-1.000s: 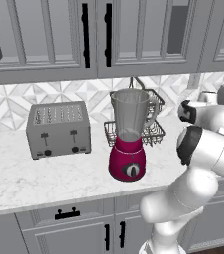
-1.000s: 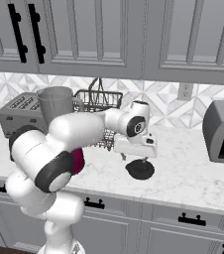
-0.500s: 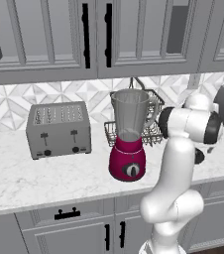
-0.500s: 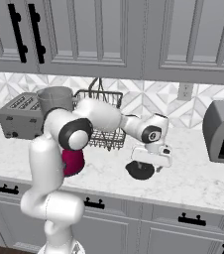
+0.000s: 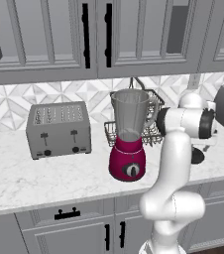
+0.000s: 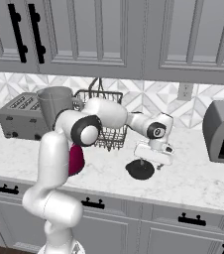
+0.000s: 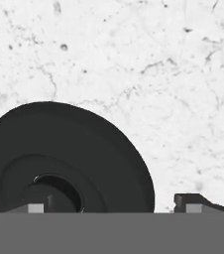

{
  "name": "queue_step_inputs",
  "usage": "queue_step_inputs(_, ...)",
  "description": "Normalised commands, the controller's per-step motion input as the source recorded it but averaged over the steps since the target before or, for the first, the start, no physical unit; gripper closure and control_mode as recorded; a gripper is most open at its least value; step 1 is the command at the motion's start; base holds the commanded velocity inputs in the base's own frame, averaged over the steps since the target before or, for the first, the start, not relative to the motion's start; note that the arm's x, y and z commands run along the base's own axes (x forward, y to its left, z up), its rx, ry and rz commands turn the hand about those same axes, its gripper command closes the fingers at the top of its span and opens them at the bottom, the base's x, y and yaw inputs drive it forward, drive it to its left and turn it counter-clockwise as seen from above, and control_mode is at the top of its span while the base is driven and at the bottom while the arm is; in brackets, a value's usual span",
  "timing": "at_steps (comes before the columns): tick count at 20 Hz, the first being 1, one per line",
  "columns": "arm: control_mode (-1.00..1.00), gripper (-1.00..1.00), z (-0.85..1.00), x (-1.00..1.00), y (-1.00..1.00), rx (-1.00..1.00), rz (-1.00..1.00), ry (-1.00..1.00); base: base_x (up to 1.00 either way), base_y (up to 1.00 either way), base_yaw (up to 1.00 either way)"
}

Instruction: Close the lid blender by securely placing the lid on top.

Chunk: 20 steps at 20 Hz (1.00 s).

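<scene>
lid [image 7: 64,158]: round black, raised centre, flat on counter | fingers [image 7: 196,202]: spread, ungrasped

the white arm rises from the base, bends at a dark-jointed elbow and reaches out toward 3 o'clock in the right base view; the wrist turns down so the hand points at the counter; the gripper [image 6: 146,161] hangs low at the arm's end; in the hand view its two dark fingertips [image 7: 196,202] stand apart at 6 o'clock, jaws spread, nothing clamped between them.
</scene>
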Motion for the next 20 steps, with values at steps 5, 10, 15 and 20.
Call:
queue_step_inputs(5, -1.00, -1.00, -0.14, -0.25, 0.59, -0.05, 0.00, -0.02, 0.00, 0.00, 0.00)
queue_step_inputs(10, -1.00, -1.00, -0.08, -0.19, 0.36, -0.04, 0.00, -0.04, 0.00, 0.00, 0.00)
queue_step_inputs(15, -1.00, -1.00, 0.22, -0.31, 0.03, -0.01, 0.00, -0.20, 0.00, 0.00, 0.00)
queue_step_inputs(20, -1.00, -1.00, 0.08, -0.13, 0.22, -0.02, 0.00, -0.06, 0.00, 0.00, 0.00)
